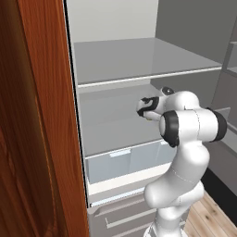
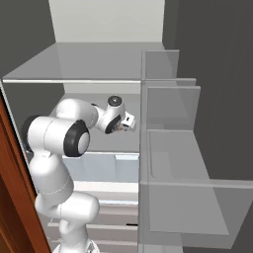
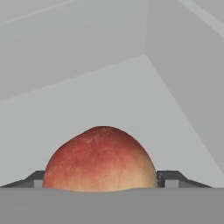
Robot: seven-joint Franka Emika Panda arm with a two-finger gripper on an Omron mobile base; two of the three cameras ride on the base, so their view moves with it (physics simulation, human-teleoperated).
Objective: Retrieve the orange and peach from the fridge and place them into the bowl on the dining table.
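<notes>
The peach (image 3: 99,162), blushed red with pale yellow patches, sits between my two dark fingertips (image 3: 168,179) in the hand view, and both tips touch its sides. My gripper (image 3: 100,183) is shut on it. In the base views my hand (image 1: 147,107) reaches into the open fridge (image 1: 139,60), just above the middle grey shelf (image 1: 115,134). A sliver of the peach (image 2: 117,129) peeks out under the hand (image 2: 121,118). The orange, the bowl and the dining table are out of view.
A red-brown wooden cabinet (image 1: 37,139) stands close on the left. The pale crisper drawer (image 1: 125,162) and grey drawers (image 1: 120,213) lie below the hand. The open fridge door with its translucent bins (image 2: 173,148) stands to the right, near the arm.
</notes>
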